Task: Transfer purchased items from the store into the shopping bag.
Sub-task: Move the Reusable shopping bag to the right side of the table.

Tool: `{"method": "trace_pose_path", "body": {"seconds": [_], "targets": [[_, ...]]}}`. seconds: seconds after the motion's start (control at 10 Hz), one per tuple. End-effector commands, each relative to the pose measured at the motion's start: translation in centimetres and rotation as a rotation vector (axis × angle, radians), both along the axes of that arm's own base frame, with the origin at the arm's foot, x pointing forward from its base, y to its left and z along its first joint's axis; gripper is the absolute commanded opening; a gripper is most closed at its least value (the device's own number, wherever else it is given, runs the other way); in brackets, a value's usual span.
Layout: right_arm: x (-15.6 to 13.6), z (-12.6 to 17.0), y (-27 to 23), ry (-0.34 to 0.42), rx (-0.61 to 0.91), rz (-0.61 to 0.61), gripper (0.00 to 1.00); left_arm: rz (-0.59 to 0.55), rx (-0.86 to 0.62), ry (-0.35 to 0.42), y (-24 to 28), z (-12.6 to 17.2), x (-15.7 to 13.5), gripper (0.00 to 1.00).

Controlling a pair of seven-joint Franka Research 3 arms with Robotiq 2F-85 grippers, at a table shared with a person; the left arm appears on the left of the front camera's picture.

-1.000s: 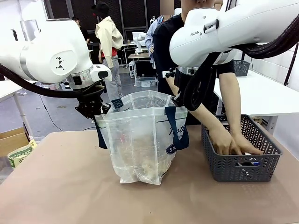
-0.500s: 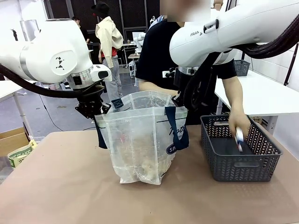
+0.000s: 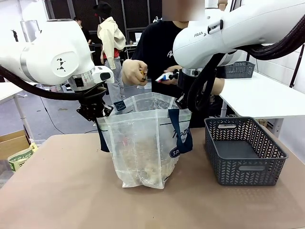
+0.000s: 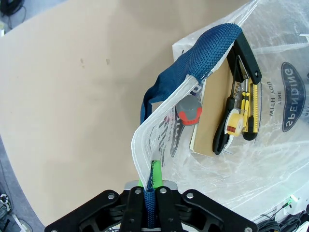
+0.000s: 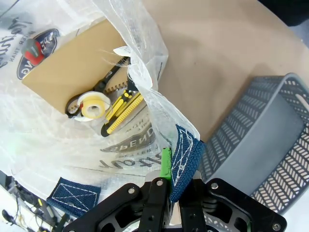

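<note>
Left gripper (image 4: 150, 186) clamps the shopping bag (image 3: 143, 143) by its strap (image 4: 193, 63) at 9 o'clock, right gripper (image 5: 174, 170) likewise at 3 o'clock; a hand (image 3: 135, 72) holds a tube (image 3: 163, 77) overhead.

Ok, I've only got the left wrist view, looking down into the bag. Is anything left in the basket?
Observer: Nothing that I can see. The grey basket shows a bare floor in the front view.
Operator: So where's the next item?
Observer: The person holds a small white-and-blue tube above the mouth of the bag.
Operator: And my right hand?
Observer: The right hand is shut on the bag's far strap handle, beside the basket.
</note>
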State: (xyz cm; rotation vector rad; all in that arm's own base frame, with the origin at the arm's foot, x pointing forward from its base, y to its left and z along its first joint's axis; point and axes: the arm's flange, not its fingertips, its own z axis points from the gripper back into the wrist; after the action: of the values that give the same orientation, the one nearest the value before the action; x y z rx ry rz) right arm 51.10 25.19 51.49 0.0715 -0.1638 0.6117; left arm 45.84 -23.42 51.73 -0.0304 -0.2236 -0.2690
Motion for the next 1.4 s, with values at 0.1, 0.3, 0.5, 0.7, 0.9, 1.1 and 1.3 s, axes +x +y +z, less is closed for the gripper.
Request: {"method": "trace_pose_path", "body": {"seconds": [0.1,0.3,0.5,0.7,0.9,1.1,1.3], "targets": [[-0.03,-0.14,-0.28,0.000,-0.003,-0.004,0.00,0.003,0.003,-0.001,0.22,0.00,-0.01,0.00],[-0.03,-0.14,-0.28,0.000,-0.003,-0.004,0.00,0.003,0.003,-0.001,0.22,0.00,-0.01,0.00],[-0.03,-0.14,-0.28,0.000,-0.003,-0.004,0.00,0.003,0.003,-0.001,0.22,0.00,-0.01,0.00],[-0.03,-0.14,-0.28,0.000,-0.003,-0.004,0.00,0.003,0.003,-0.001,0.22,0.00,-0.01,0.00],[-0.03,-0.14,-0.28,0.000,-0.003,-0.004,0.00,0.003,0.003,-0.001,0.22,0.00,-0.01,0.00],[-0.03,-0.14,-0.28,0.000,-0.003,-0.004,0.00,0.003,0.003,-0.001,0.22,0.00,-0.01,0.00],[-0.03,-0.14,-0.28,0.000,-0.003,-0.004,0.00,0.003,0.003,-0.001,0.22,0.00,-0.01,0.00]]}}
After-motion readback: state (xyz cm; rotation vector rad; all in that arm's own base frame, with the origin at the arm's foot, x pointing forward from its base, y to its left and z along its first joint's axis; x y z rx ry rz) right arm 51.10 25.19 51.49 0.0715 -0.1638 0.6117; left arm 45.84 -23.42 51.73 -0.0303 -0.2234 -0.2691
